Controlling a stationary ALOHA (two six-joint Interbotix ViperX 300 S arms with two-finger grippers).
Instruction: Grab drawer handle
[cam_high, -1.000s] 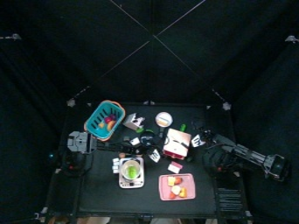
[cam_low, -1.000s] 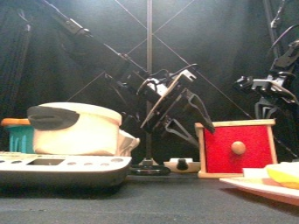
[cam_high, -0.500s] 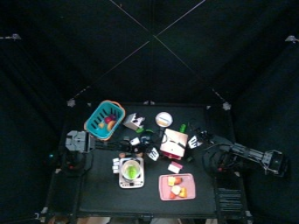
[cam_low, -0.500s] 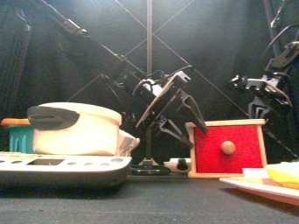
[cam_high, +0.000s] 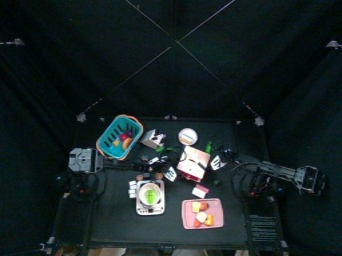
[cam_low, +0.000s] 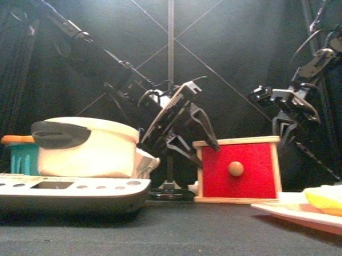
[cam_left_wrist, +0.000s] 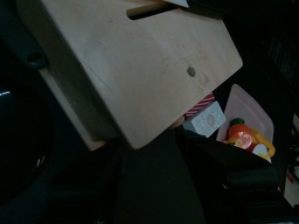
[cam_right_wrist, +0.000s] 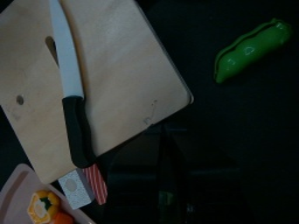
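The drawer (cam_high: 197, 160) stands mid-table, a small red box with a pale tan top. In the front view its red face (cam_low: 254, 185) carries a round wooden knob handle (cam_low: 235, 169). My left gripper (cam_low: 185, 120) hangs over the drawer's top left corner, close against it (cam_high: 173, 160). My right gripper (cam_low: 285, 103) hovers above and to the right of the drawer, close against it (cam_high: 222, 158). The tan top fills the left wrist view (cam_left_wrist: 128, 61). In the right wrist view a white-bladed knife (cam_right_wrist: 70, 87) lies on the top (cam_right_wrist: 128, 70). The handle is free of both grippers.
A pink tray of fruit (cam_high: 202, 212) lies front right of the drawer (cam_low: 287, 210). A teal basket (cam_high: 120, 135) stands back left. A white open pot (cam_low: 87, 148) sits on a scale front left. A green pea pod (cam_right_wrist: 251, 50) lies on the table.
The drawer has slid left across the table. Both grippers have moved left with it, the left one staying over its top left corner.
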